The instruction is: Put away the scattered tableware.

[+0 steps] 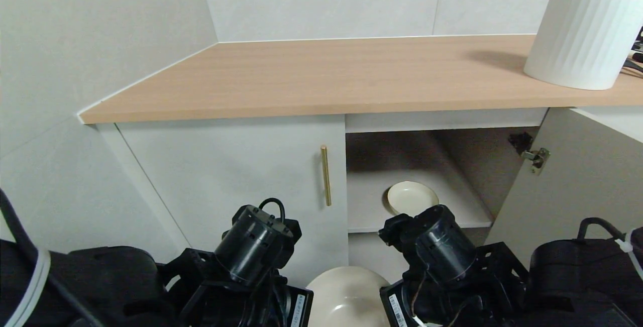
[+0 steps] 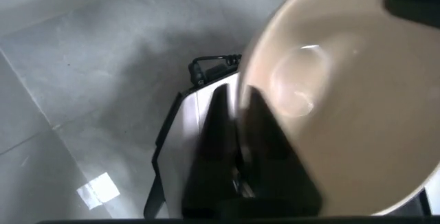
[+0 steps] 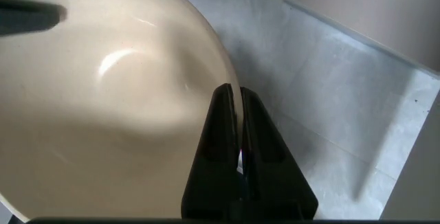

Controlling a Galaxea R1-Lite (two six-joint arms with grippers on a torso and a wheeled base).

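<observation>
Though the white stickers [image 1: 300, 309] on both wrists carry print too small to read, the cream bowl [image 1: 346, 297] hangs low before the cabinet. The left gripper [image 2: 239, 97] and right gripper [image 3: 237, 93] straddle its rim on opposite sides, the left opening and the right clamped tight. Beyond, a small plate [image 1: 412, 198] lies on the shelf [image 1: 467, 209] beside the open door [image 1: 577, 186]. A ribbed white vase [image 1: 582, 25] stands on the countertop [image 1: 326, 76].

There are two cream dishes: one large bowl [image 1: 346, 294] and one small plate [image 1: 412, 198]. Two tools show, the left tool [image 2: 240, 104] and the right tool [image 3: 238, 97]. One white ribbed vase [image 1: 585, 25] stands on one wooden surface [image 1: 321, 76]. The cupboard has two doors, a closed door [image 1: 226, 176] and an open door [image 1: 577, 181], plus one brass handle [image 1: 326, 175] and one hinge [image 1: 536, 158].
</observation>
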